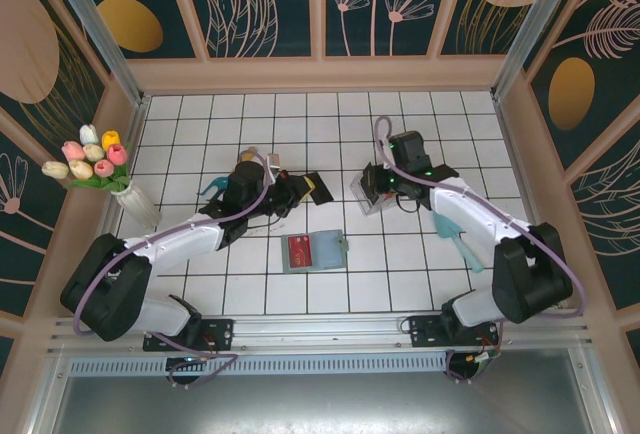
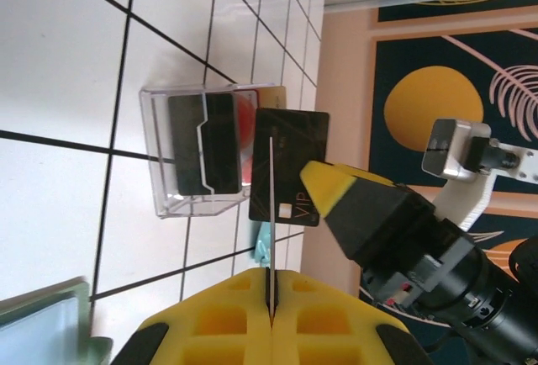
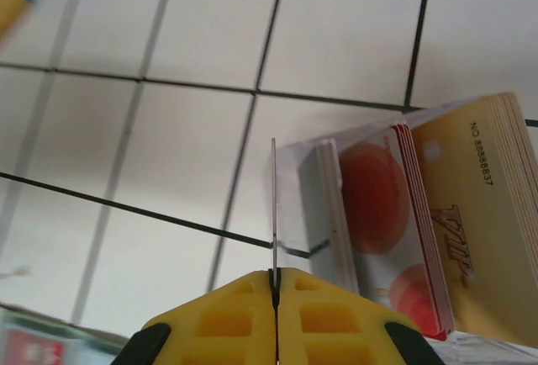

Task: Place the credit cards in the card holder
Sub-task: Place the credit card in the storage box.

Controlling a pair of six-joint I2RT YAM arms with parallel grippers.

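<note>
Left pincer (image 2: 271, 285): clamped thin card (image 2: 271, 214), edge-on.
Right pincer (image 3: 274, 277): clamped second card (image 3: 273, 205), edge-on.
Spare cards (image 3: 378, 205): stood in clear tray (image 2: 155, 129) just beyond my right fingertips.
Card holder (image 1: 313, 251): lay nearer me than both pincers.

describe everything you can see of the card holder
The card holder is a flat sage-green rectangle with a greyish face turned up and a small tab on its right edge. It lies on the white tiled table, near the front and about midway across. A red card lies on or in its left part; nothing else touches it.
</note>
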